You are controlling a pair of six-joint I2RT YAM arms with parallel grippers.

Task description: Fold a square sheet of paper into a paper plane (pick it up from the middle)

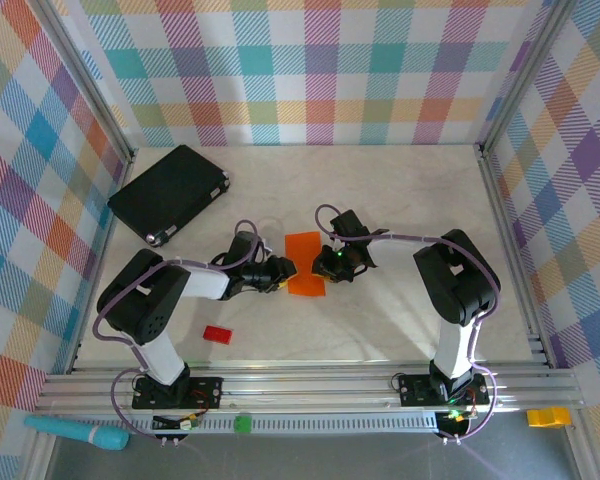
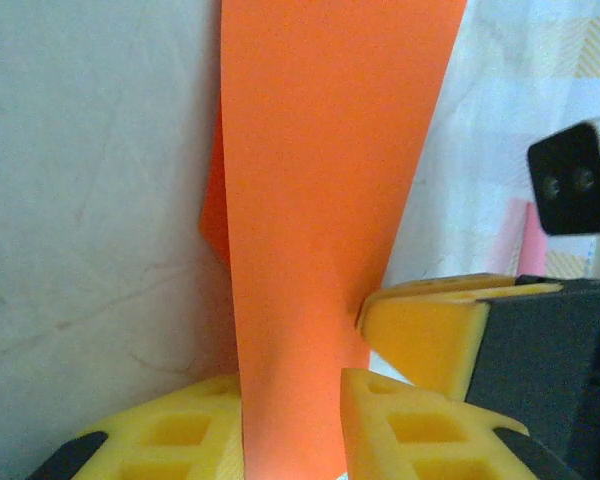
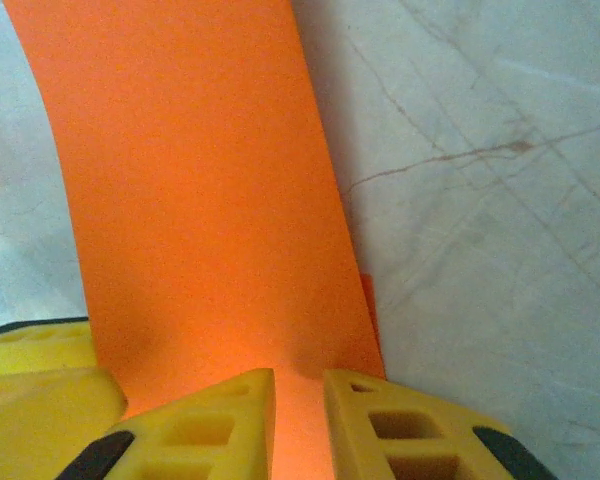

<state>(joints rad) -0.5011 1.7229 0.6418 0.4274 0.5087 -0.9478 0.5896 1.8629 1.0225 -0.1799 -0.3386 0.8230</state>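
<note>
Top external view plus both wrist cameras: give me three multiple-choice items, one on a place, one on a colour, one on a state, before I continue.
1. Where does the small red rectangular block lie?
A) near the left arm's base
B) in the far right corner
C) on the paper

2. What colour are the grippers' fingers?
A) blue
B) yellow
C) white

3. How is the thin bright orange sheet of paper held?
A) lying free
B) pinched on one side alone
C) pinched by the left gripper and the right gripper

Key: 1 A, it lies just beyond that base. 2 B, both wrist views show yellow. 3 A, each gripper's fingers stand apart over the paper.
</note>
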